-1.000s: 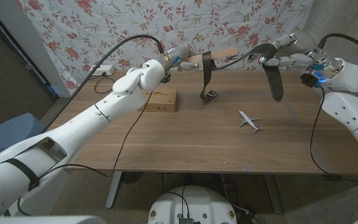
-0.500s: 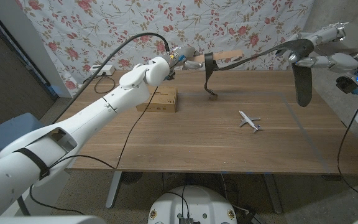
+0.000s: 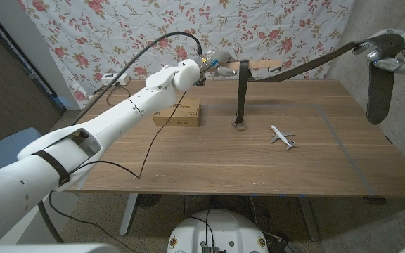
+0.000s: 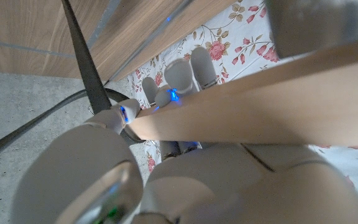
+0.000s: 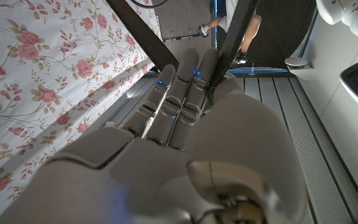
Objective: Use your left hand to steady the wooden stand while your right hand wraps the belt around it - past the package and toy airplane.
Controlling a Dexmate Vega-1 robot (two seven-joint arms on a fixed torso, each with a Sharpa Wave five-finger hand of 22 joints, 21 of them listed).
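Belt: the long dark leather belt (image 3: 297, 67) is seen draped over the light wooden stand bar (image 3: 259, 65) at the far edge of the brown wooden counter (image 3: 209, 165); its buckle end hangs down at 6 o'clock from the bar to the counter top.
Long axis: from the bar the belt is stretched taut toward 3 o'clock, rising slightly to the right robot hand (image 3: 389, 53), from which the free end hangs down past the counter's edge.
Right robot hand: it is clamped on the belt, well apart from the stand.
Left robot hand: the left robot hand (image 3: 216, 62) is closed around the bar's end at 9 o'clock of the belt loop, far nearer the stand than the right one.
Bystanders: the brown cardboard package (image 3: 178, 112) lies at 7 o'clock of the bar, the small white toy airplane (image 3: 283, 135) at 5 o'clock, both apart from the belt.
Judgement: the next wrap would need the right robot hand brought back toward 9 o'clock over the bar.
Change: since a second ago the right robot hand has been carried outward and upward, the slack has been drawn out, and the buckle end has been lowered onto the counter.
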